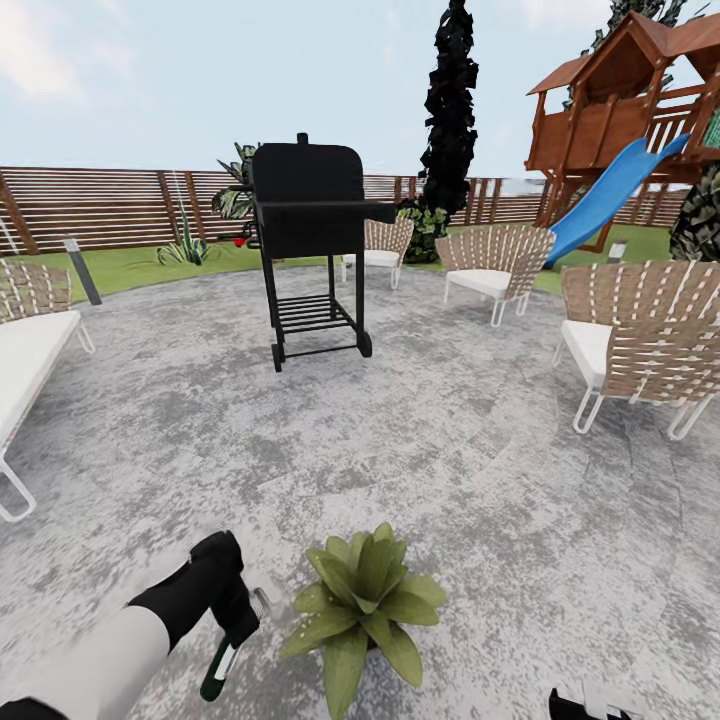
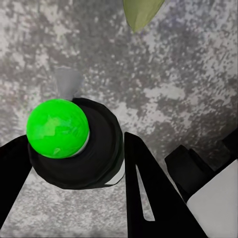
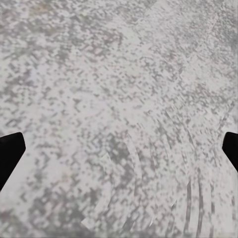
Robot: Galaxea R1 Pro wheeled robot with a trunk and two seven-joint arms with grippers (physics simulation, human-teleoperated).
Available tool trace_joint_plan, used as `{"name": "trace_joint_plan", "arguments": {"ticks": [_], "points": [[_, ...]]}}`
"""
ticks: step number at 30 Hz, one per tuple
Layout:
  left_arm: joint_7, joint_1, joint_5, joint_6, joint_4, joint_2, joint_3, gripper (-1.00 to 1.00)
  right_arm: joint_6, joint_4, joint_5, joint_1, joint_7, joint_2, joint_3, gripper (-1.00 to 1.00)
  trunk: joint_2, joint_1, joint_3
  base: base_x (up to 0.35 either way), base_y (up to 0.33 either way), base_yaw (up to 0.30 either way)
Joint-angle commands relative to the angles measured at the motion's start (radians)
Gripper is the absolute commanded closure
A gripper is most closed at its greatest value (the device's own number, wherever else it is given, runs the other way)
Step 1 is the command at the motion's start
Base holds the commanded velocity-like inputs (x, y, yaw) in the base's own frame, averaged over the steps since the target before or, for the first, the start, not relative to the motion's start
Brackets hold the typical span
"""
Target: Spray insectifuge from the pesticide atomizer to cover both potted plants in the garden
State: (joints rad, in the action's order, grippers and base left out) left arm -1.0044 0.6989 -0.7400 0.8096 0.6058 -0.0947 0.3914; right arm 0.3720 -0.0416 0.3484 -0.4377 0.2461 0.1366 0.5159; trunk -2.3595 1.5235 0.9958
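The left gripper (image 1: 228,640) is holding the pesticide atomizer (image 1: 218,672) at about 7 o'clock in the head view, just beside the potted plant (image 1: 362,600) that is sitting at 6 o'clock on the paved patio (image 1: 450,480). The can is probably being kept low and close so its spray can reach the leaves. In the left wrist view the atomizer (image 2: 74,144) is showing end on, a black body with a bright green tip, and the two black fingers (image 2: 148,193) are pressing against its sides, closed around it. A leaf tip of the plant (image 2: 141,12) is showing at that view's edge, so the nozzle seems to be pointing at bare paving next to the rosette and not yet squarely at it.

The right gripper (image 3: 119,148) is hanging over bare paving with its finger ends far apart, wide open and touching nothing.

Farther off, a black grill (image 1: 308,215) is standing at 12 o'clock on the patio, with woven chairs (image 1: 640,335) from 1 to 3 o'clock. Beyond them the lawn (image 1: 130,265), the slatted fence (image 1: 90,205) and a playhouse with a blue slide (image 1: 610,190) are closing the garden. I cannot make out a second low potted plant
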Motion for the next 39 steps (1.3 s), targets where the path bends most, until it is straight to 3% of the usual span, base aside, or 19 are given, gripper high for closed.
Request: {"name": "trace_joint_plan", "arguments": {"ticks": [1, 8, 11, 18, 19, 22, 24, 29, 33, 35, 36, 39], "points": [[-0.006, -0.002, -0.007, 0.003, 0.004, -0.001, 0.004, 1.00, 0.003, 0.002, 0.011, 0.000, 0.004, 0.001, 0.007, -1.00, 0.000, 0.000, 0.001, 0.000, 0.000, 0.000], [-0.009, 0.005, -0.007, 0.003, 0.017, 0.003, 0.004, 1.00, 0.004, 0.000, 0.011, 0.002, 0.004, 0.001, 0.007, -1.00, 0.000, 0.000, 0.001, 0.000, 0.000, 0.000], [-0.010, 0.036, -0.007, 0.003, 0.019, 0.003, 0.004, 1.00, 0.004, 0.000, 0.011, 0.002, 0.004, 0.001, 0.007, -1.00, 0.000, 0.000, 0.001, 0.000, 0.000, 0.000], [-0.025, 0.051, 0.002, 0.003, 0.002, -0.042, 0.003, 1.00, 0.003, -0.001, 0.011, 0.002, 0.004, 0.002, 0.007, -1.00, 0.000, 0.000, 0.001, 0.000, 0.000, 0.000], [-0.055, 0.052, 0.004, 0.004, 0.003, -0.042, 0.002, 1.00, 0.003, 0.000, 0.011, 0.002, 0.004, 0.002, 0.007, -1.00, 0.000, 0.000, 0.001, 0.000, 0.000, 0.000], [-0.240, 0.065, -0.009, 0.006, 0.017, -0.033, 0.007, 1.00, 0.004, -0.001, 0.010, 0.002, 0.005, 0.001, 0.007, -1.00, 0.000, 0.000, 0.001, 0.000, 0.000, 0.135], [-0.330, 0.070, -0.050, 0.008, 0.041, -0.031, 0.008, 1.00, 0.004, -0.002, 0.009, 0.002, 0.005, 0.001, 0.007, -1.00, 0.000, 0.000, 0.001, 0.000, 0.000, 0.248], [-0.403, 0.064, -0.159, 0.009, 0.058, -0.030, 0.006, 1.00, 0.004, -0.004, 0.009, 0.002, 0.005, 0.001, 0.007, -1.00, 0.000, 0.000, 0.001, 0.000, 0.000, 0.272], [-0.494, 0.072, -0.200, 0.007, 0.074, -0.019, 0.009, 1.00, 0.005, -0.005, 0.009, 0.002, 0.006, 0.001, 0.007, -1.00, 0.000, 0.000, 0.001, 0.042, -0.118, 0.119], [-0.508, 0.074, -0.238, 0.007, 0.084, -0.005, 0.009, 1.00, 0.005, -0.005, 0.009, 0.002, 0.006, 0.002, 0.007, -1.00, 0.000, 0.000, 0.001, 0.109, -0.234, 0.020], [-0.515, 0.072, -0.292, 0.007, 0.089, 0.007, 0.007, 1.00, 0.005, -0.005, 0.009, 0.002, 0.006, 0.003, 0.007, -1.00, 0.000, 0.000, 0.001, 0.122, -0.250, 0.006], [-0.519, 0.069, -0.344, 0.009, 0.091, 0.016, 0.005, 1.00, 0.005, -0.004, 0.010, 0.002, 0.006, 0.005, 0.007, -1.00, 0.000, 0.000, 0.001, 0.118, -0.256, 0.002]]}}
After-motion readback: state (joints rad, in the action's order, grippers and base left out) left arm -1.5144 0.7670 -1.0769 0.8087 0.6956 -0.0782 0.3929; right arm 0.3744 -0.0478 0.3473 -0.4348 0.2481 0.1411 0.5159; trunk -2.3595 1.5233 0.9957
